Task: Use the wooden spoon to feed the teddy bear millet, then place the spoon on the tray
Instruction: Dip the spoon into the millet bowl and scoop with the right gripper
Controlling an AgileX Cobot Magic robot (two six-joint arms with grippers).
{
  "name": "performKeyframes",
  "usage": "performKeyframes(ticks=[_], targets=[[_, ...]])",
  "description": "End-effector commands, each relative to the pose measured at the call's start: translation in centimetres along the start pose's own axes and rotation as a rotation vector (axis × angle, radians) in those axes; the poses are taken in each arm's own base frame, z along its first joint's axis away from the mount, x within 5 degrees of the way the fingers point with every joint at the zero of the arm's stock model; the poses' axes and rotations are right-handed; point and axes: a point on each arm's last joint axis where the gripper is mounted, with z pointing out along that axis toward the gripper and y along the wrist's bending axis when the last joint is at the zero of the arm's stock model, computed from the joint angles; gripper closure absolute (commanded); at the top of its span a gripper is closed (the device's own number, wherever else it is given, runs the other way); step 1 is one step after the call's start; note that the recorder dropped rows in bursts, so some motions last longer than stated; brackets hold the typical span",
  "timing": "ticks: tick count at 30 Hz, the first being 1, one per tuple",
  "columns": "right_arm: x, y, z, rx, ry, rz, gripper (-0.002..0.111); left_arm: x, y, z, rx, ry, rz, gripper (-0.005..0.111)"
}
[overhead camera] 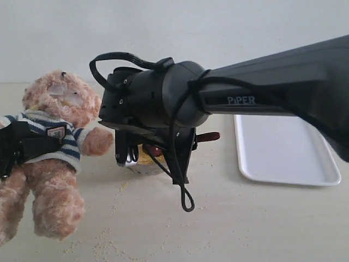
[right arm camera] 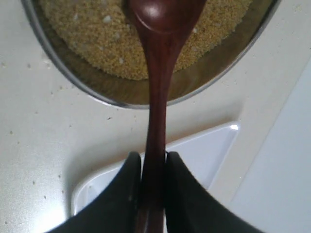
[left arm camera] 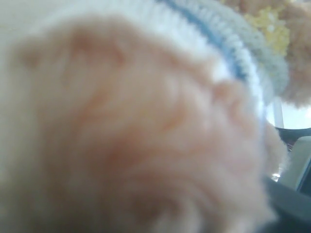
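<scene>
The teddy bear [overhead camera: 54, 136], in its striped sweater, leans at the left, and my left gripper [overhead camera: 22, 144] is shut round its torso. The left wrist view shows mostly blurred bear fur [left arm camera: 121, 136] and the sweater hem. My right gripper [right arm camera: 153, 158] is shut on the slim handle of the wooden spoon [right arm camera: 158, 73]. The spoon's oval bowl sits over the millet [right arm camera: 97, 39] in the metal bowl [right arm camera: 73, 77]; whether it touches the grains I cannot tell. In the exterior view the right arm [overhead camera: 163, 98] hides most of the bowl [overhead camera: 143, 164], and the spoon's handle end [overhead camera: 210, 136] sticks out. The white tray [overhead camera: 283, 153] lies to the right, empty.
Loose millet grains [overhead camera: 106, 240] are scattered on the pale table in front of the bowl and the bear. A cable loop [overhead camera: 187, 204] hangs from the right wrist down to the table. A corner of the tray [right arm camera: 204, 155] shows under the right fingers.
</scene>
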Motion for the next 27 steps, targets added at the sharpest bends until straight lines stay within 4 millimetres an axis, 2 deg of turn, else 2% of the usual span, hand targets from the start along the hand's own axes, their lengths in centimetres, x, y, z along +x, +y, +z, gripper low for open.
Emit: performKeyframes(ticks=[1, 8, 17, 27], targets=[[0.0, 0.1, -0.1, -0.018, -0.010, 0.015, 0.108, -0.1, -0.3, 0.0, 0.014, -0.008, 0.000, 0.102], [0.0, 0.4, -0.3, -0.054, -0.022, 0.037, 0.108, -0.1, -0.3, 0.0, 0.014, -0.008, 0.000, 0.102], [0.8, -0.4, -2.6, -0.095, -0.109, 0.108, 0.108, -0.1, -0.3, 0.0, 0.014, -0.008, 0.000, 0.102], [0.7, -0.2, -2.6, -0.111, -0.119, 0.125, 0.108, -0.1, -0.3, 0.0, 0.014, -0.008, 0.012, 0.102]])
